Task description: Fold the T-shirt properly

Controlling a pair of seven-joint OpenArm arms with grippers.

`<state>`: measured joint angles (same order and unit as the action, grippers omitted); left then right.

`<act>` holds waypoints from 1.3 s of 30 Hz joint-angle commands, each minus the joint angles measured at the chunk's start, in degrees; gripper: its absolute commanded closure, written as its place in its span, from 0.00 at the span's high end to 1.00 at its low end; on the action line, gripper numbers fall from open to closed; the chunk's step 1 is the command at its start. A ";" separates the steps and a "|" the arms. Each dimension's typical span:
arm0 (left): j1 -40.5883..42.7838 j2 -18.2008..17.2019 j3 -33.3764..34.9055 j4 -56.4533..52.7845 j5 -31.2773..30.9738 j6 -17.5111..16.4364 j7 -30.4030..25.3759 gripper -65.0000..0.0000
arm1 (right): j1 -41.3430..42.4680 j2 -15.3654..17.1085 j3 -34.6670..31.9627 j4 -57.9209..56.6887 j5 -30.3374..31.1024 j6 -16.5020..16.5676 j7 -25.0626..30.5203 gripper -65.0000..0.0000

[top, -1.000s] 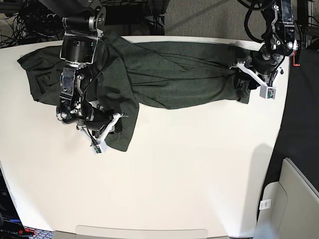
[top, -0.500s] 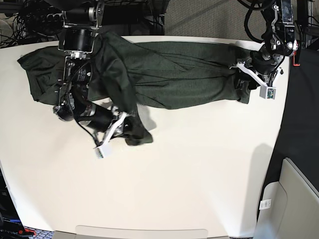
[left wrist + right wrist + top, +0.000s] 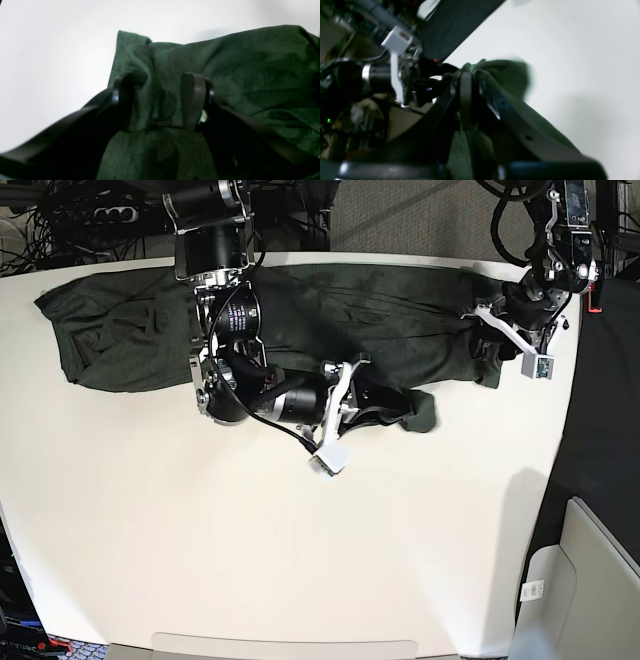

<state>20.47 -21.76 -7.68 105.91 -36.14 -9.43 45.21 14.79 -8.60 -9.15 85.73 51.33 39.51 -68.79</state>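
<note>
Now right jaws tight on T-shirt (image 3: 330, 310) sleeve.

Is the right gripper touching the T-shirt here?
Touching. The right wrist view shows the right gripper shut, with T-shirt fabric bunched between its fingers.

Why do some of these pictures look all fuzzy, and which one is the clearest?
Base view: clearest, evenly lit, the T-shirt crisp on the white table. Right wrist view: fuzziest, the cloth beyond the right hand smeared as if moving, the background out of focus. Left wrist view: soft, the left hand nearly black, the table glaring white.
</note>
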 commanded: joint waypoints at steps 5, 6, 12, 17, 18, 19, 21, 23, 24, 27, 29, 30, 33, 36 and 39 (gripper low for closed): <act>-0.21 -0.70 -0.71 1.13 -0.12 -0.20 -0.77 0.45 | 2.84 -0.40 -4.35 -1.73 1.46 0.49 0.88 0.01; -0.21 -0.70 -0.71 1.13 -0.12 -0.20 -0.77 0.45 | 3.19 -0.40 -5.05 -2.70 1.46 0.49 0.88 0.01; -0.21 -0.70 -0.71 1.13 -0.12 -0.20 -0.77 0.45 | 7.24 -0.40 -9.71 -7.01 1.64 0.49 0.97 0.01; -0.21 -0.79 -0.71 1.13 -0.12 -0.20 -0.77 0.45 | 7.32 -0.40 -9.97 -9.91 1.46 0.49 0.88 0.17; -0.21 -0.79 -0.80 1.13 -0.12 -0.20 -0.77 0.45 | 7.15 -0.40 -9.97 -10.00 1.46 0.49 0.88 0.24; -0.21 -0.79 -1.24 1.13 -0.12 -0.20 -0.77 0.45 | 7.15 -0.40 -9.97 -10.00 1.46 0.49 0.88 0.30; -0.21 -0.70 -3.09 1.13 -0.12 -0.20 -0.33 0.45 | 7.15 0.38 -9.89 -9.82 1.72 0.49 0.88 0.41; -0.21 -0.70 -3.97 1.13 -0.12 -0.20 -0.24 0.46 | 7.24 1.44 -9.01 -9.73 1.72 0.49 0.88 0.46; -0.21 -0.70 -4.32 1.13 -0.12 -0.20 -0.24 0.47 | 7.15 2.23 -7.69 -9.65 1.72 0.49 0.88 0.46; -0.21 -0.70 -6.08 1.13 -0.12 -0.20 -0.16 0.53 | 6.80 3.99 -4.26 -8.50 1.72 0.49 0.88 0.46; -0.21 -0.70 -7.57 1.13 -0.12 -0.20 -0.16 0.56 | 6.62 5.48 -2.41 -7.36 1.81 0.49 0.88 0.46; -0.12 -0.70 -8.01 1.13 -0.12 -0.20 -0.07 0.57 | 6.18 6.10 -1.62 -6.92 1.81 0.49 0.88 0.46; 0.06 -0.70 -8.71 0.77 -0.12 -0.20 -0.07 0.57 | 4.86 8.38 1.45 -5.34 1.81 0.49 0.88 0.46; 0.15 -0.70 -8.71 -0.55 -0.12 -0.20 -0.07 0.57 | 3.37 10.49 1.54 -3.49 1.81 0.49 0.88 0.46; 0.15 -0.70 -8.71 -1.51 -0.12 -0.20 -0.07 0.57 | 2.31 10.58 1.37 -2.88 1.72 0.49 0.88 0.46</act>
<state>20.82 -21.61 -16.01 103.50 -36.10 -9.43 46.37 15.68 2.81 -7.60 81.60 51.22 39.48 -69.01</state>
